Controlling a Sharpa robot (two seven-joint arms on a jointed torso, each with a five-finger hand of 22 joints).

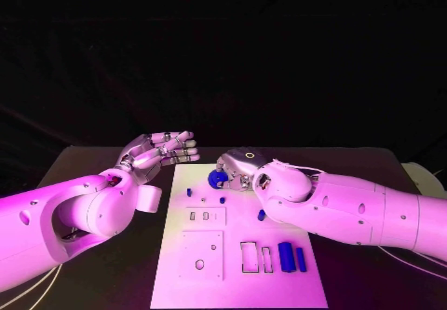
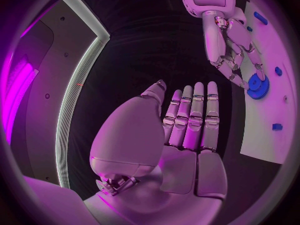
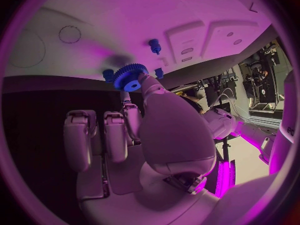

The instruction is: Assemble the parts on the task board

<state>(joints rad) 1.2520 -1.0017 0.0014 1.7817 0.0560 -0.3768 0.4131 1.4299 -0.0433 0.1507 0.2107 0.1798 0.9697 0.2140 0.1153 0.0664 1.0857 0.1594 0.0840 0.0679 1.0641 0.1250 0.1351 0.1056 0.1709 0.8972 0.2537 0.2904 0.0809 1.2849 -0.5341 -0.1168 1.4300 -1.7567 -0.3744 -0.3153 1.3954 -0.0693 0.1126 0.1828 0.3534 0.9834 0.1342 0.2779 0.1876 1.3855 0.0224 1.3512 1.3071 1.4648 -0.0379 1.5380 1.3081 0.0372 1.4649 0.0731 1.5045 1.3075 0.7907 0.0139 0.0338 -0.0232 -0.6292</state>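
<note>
The white task board (image 1: 233, 284) lies in the middle of the table. My right hand (image 1: 240, 169) hovers low over its far end and pinches a blue gear (image 1: 218, 179) between thumb and fingers. The right wrist view shows the gear (image 3: 130, 76) at the thumb tip of that hand (image 3: 150, 130), close above the board (image 3: 125, 20) and near a blue peg (image 3: 154, 45). My left hand (image 1: 163, 152) is raised left of the board's far corner, fingers straight and together, holding nothing. Its bare palm (image 2: 187, 130) faces the right hand (image 2: 228, 45) and the gear (image 2: 257, 86).
Small blue pegs (image 1: 189, 192) (image 1: 223, 199) stand on the board's far part. Two blue blocks (image 1: 287, 257) (image 1: 300, 258) lie beside rectangular cut-outs (image 1: 250, 256) near the front. Raised square plates (image 1: 202, 255) take up the board's left half. A pale object (image 1: 427, 177) sits at the table's right edge.
</note>
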